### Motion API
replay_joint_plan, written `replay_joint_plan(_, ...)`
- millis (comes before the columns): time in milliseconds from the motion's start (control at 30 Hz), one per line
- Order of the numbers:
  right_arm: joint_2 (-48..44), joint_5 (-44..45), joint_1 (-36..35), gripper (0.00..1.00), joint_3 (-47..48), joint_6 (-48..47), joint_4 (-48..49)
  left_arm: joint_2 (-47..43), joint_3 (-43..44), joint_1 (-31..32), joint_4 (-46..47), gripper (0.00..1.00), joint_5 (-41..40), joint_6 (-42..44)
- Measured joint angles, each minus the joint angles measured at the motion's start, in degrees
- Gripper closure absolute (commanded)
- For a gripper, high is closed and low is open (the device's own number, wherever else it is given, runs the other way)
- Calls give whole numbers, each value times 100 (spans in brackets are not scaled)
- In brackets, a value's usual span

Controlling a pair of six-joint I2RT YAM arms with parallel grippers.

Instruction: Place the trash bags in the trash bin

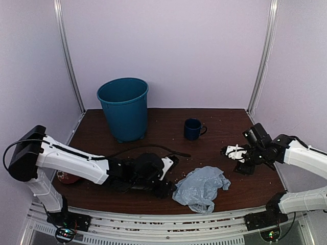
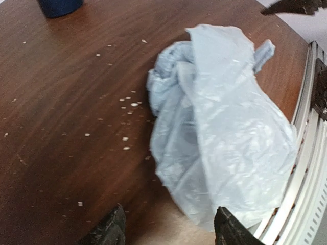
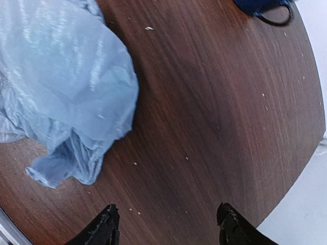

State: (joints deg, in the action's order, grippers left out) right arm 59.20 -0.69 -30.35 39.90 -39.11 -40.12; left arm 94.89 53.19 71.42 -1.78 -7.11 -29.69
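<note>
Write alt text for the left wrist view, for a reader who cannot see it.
A crumpled pale blue plastic bag lies on a dark wooden table, near its metal edge rail. The left gripper is open at the bottom, holding nothing; a blue mug shows top left.

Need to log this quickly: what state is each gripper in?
Left gripper: open, empty, beside the crinkly pale blue-grey plastic bag.
Right gripper: open, empty.

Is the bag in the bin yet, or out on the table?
Out. The bag lies crumpled on the table by its near edge, apart from the upright bin at the far left.
</note>
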Motion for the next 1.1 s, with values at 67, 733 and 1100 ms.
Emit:
replay_joint_plan(67, 2, -48, 258, 34, 107, 122, -186, 188, 219, 304, -144, 37, -111, -205)
replay_joint_plan(733, 1419, -1956, 472, 10, 400, -402, -933, 826, 570, 1779, 125, 41, -426, 238)
replay_joint_plan(1100, 2693, -2037, 391, 15, 868, 621, 74, 914, -275, 619, 1484, 41, -870, 214)
